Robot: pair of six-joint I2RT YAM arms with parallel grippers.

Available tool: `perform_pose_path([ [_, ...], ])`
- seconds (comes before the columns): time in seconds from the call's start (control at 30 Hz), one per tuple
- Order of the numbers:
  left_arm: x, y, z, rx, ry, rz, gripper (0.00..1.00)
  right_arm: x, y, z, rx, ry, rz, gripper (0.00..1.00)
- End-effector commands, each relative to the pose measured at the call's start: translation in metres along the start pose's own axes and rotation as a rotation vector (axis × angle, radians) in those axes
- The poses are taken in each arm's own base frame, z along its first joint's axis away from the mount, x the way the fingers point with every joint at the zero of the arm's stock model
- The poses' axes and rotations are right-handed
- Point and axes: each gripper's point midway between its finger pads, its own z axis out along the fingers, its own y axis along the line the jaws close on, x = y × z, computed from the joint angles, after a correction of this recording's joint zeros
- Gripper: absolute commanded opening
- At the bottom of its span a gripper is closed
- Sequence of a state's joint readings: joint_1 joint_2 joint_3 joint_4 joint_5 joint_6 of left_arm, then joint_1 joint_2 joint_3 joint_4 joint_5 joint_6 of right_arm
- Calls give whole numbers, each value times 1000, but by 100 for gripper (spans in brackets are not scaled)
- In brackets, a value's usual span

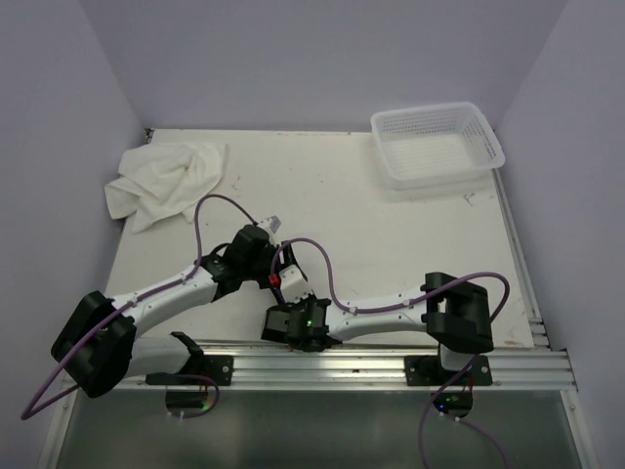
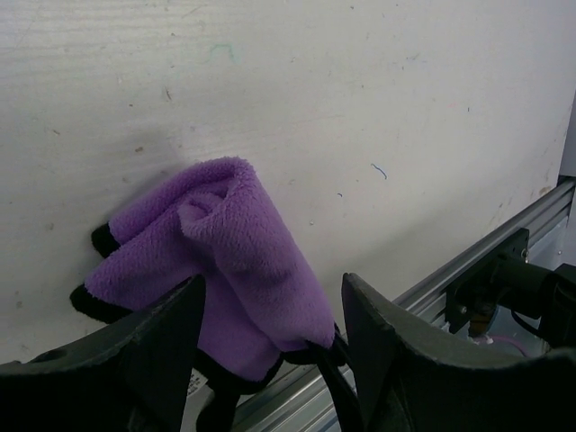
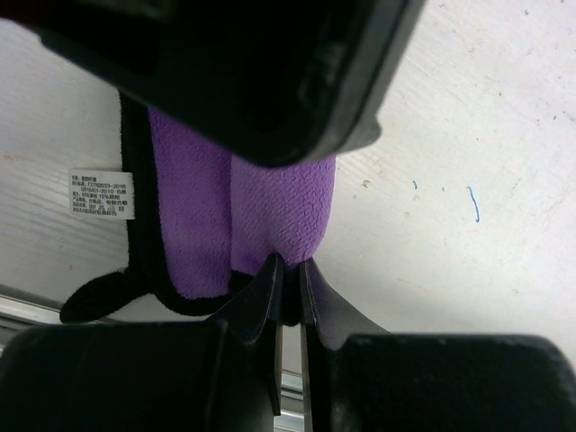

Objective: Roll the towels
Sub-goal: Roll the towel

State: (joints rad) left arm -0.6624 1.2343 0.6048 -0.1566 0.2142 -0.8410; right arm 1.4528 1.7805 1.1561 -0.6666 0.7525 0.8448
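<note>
A purple towel (image 2: pixel 225 243) with dark edging lies folded over on itself near the table's front rail; in the right wrist view the purple towel (image 3: pixel 236 211) shows a white label (image 3: pixel 101 192). My left gripper (image 2: pixel 270 319) is open, its fingers straddling the towel's near end. My right gripper (image 3: pixel 290 270) is shut on the towel's dark-edged end. From above, both grippers meet at the front middle, left gripper (image 1: pixel 286 285) over right gripper (image 1: pixel 298 318), hiding the purple towel. The white towel (image 1: pixel 166 181) lies crumpled at the back left.
A white perforated basket (image 1: pixel 437 144) stands at the back right corner. The aluminium rail (image 1: pixel 371 357) runs along the near edge, just in front of the purple towel. Purple cables loop above both arms.
</note>
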Motion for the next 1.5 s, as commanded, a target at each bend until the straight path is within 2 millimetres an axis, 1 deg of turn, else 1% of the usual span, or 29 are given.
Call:
perform_pose_path([
  [0.0,-12,-8,-2,4,-29,44,66,-11,-5,-4,48,-38,5,0],
  [0.23,-9,0,3,-29,-23,51,64,-10,-5,-2,75,-35,-27,0],
  [0.33,-9,-1,5,-30,-21,52,63,-10,-4,-2,87,-38,-40,0],
  [0.53,-13,3,5,-57,-33,62,58,-10,-3,-3,110,-46,-64,0],
  [0.73,-12,11,7,-92,-41,64,51,-9,-3,-2,119,-46,-70,0],
  [0.8,-13,11,7,-96,-44,62,47,-8,-2,-1,122,-43,-73,0],
  [0.97,-15,7,8,-83,-57,60,39,-6,-3,1,136,-38,-88,0],
  [1.13,-19,4,8,-81,-66,59,36,-5,-4,2,143,-36,-94,0],
  [1.3,-20,10,11,-101,-73,55,28,-7,-4,0,143,-41,-102,0],
  [1.37,-17,14,14,-110,-71,57,22,-7,-4,-1,143,-44,-109,0],
  [1.47,-14,19,18,-113,-71,47,18,-7,-3,-1,139,-46,-121,0],
])
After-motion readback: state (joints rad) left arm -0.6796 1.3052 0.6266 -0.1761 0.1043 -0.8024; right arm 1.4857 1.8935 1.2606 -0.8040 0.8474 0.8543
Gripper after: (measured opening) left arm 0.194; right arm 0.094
